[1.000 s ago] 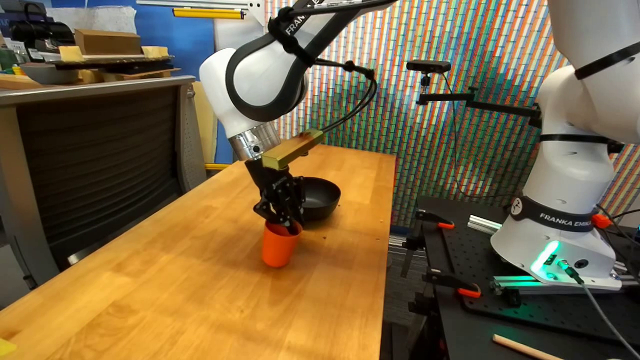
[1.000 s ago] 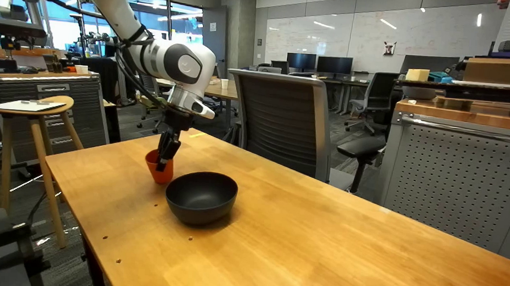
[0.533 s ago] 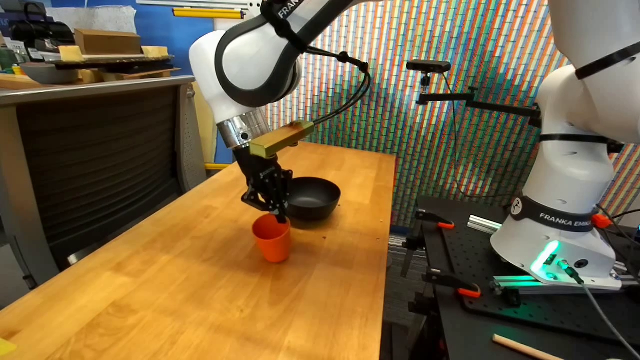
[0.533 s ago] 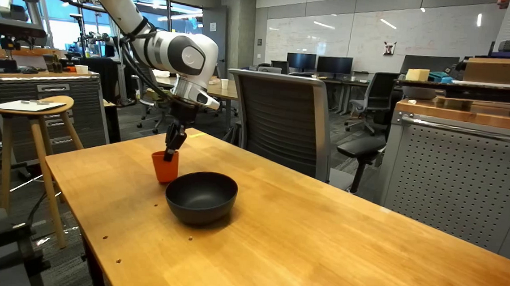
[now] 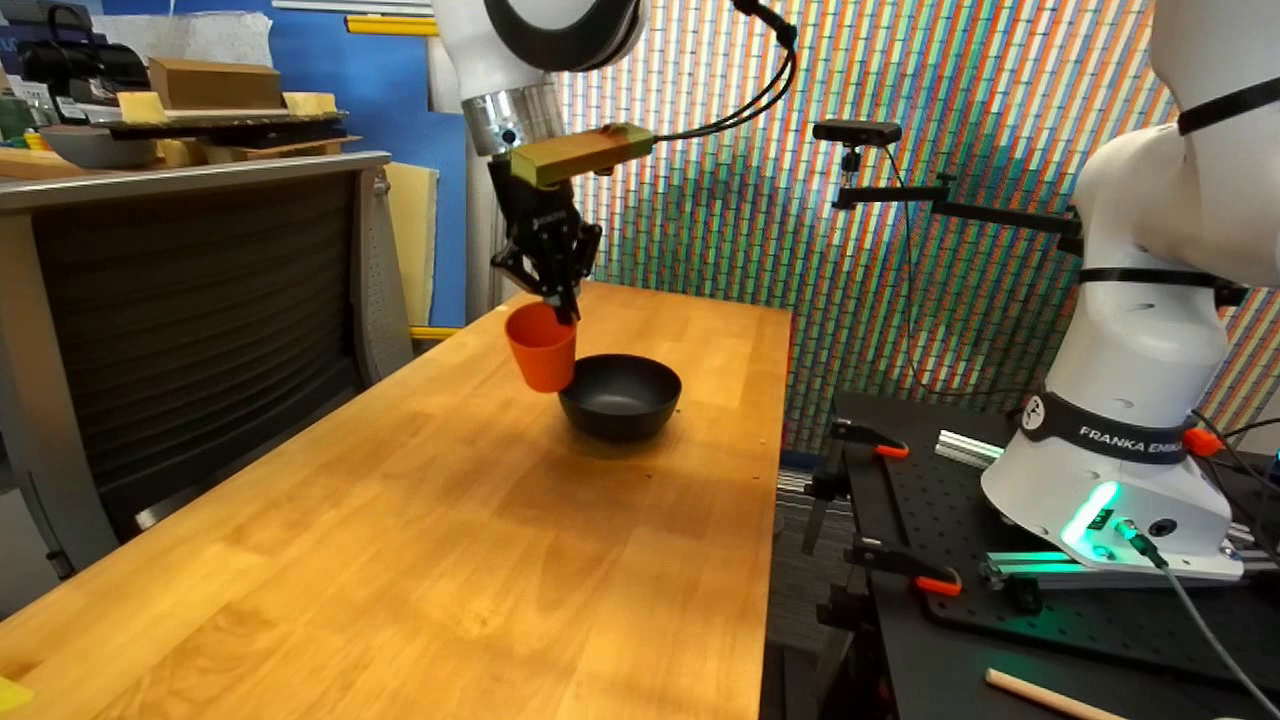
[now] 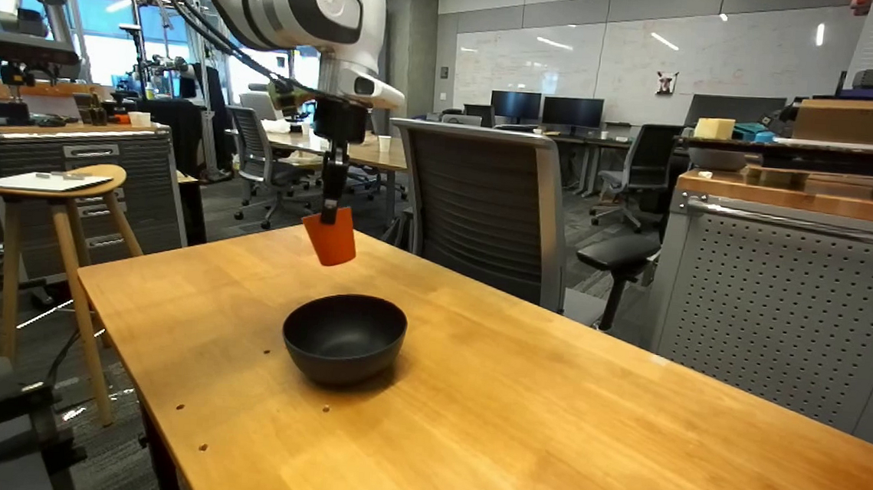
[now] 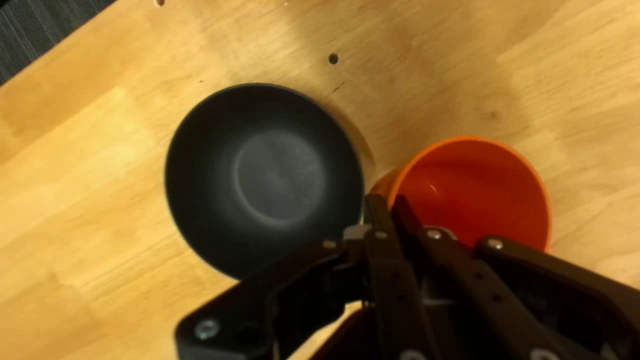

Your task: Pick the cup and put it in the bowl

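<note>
Wrist view has the gripper [image 7: 390, 205] closest, pinching the wall of the cup [image 7: 475, 190], one jaw inside and one outside, with the bowl [image 7: 205, 165] on the table [image 7: 85, 240] beyond. In both exterior views the cup hangs tilted, mouth up, above the table and apart from the upright bowl, and a chair [image 6: 477, 209] stands beside the table. Farther off, in an exterior view, is a whiteboard [image 6: 740, 74].

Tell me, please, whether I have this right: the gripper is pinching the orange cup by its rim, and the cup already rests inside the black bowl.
Nearly: the orange cup is not inside the black bowl. The wrist view shows it outside the bowl, and both exterior views show it held in the air. The gripper does pinch it by its rim.
</note>
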Controlling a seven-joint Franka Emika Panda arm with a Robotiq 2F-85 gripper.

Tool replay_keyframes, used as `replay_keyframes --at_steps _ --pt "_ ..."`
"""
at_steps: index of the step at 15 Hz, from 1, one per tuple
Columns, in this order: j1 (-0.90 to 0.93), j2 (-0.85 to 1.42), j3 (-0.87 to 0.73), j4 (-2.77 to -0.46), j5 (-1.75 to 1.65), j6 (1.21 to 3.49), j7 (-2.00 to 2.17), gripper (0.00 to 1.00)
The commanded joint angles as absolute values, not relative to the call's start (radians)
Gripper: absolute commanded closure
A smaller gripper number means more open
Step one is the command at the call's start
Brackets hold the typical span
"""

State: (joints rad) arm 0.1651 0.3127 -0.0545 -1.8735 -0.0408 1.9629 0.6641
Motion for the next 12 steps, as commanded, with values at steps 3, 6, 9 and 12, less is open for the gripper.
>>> replay_keyframes --at_steps 3,6,9,12 --pt "0.110 0.191 -0.071 -2.015 -0.063 1.956 0.791 0.99" --pt "0.075 0.228 -0.073 -2.041 -0.050 1.977 0.798 0.99" --pt "0.048 0.280 -0.082 -2.051 -0.046 1.992 0.803 0.99" --pt "0.012 0.326 -0.089 -2.052 -0.005 2.026 0.767 0.99"
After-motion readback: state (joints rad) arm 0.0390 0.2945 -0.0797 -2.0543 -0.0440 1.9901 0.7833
